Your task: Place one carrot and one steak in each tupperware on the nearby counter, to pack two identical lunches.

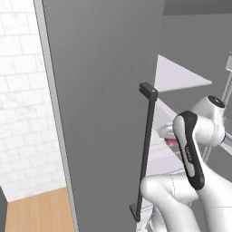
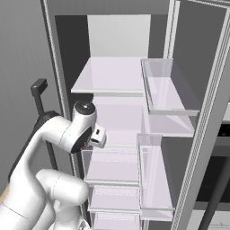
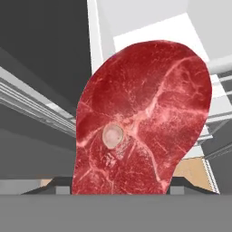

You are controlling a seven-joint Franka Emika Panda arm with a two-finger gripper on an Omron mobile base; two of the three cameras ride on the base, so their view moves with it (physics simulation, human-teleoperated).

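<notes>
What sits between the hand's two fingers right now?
The steak, seen in the hand view: it stands between the fingers, which close on its lower edge, with the fridge shelves behind it.

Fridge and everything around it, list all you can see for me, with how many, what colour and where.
Steak: one, red marbled with a pale bone, held in the gripper in the hand view.
Fridge doors: two, grey, the left one shut, with a dark vertical handle, the right one open.
Fridge shelves: several, white, stacked inside the open fridge.
Door bins: two, clear, on the right door.
Wall tiles: white, left of the fridge.
Floor: light-brown wood, lower left.
Arm: one, white with dark joints, reaching into the fridge.
Gripper: one, dark fingertips, closed on the steak.
</notes>
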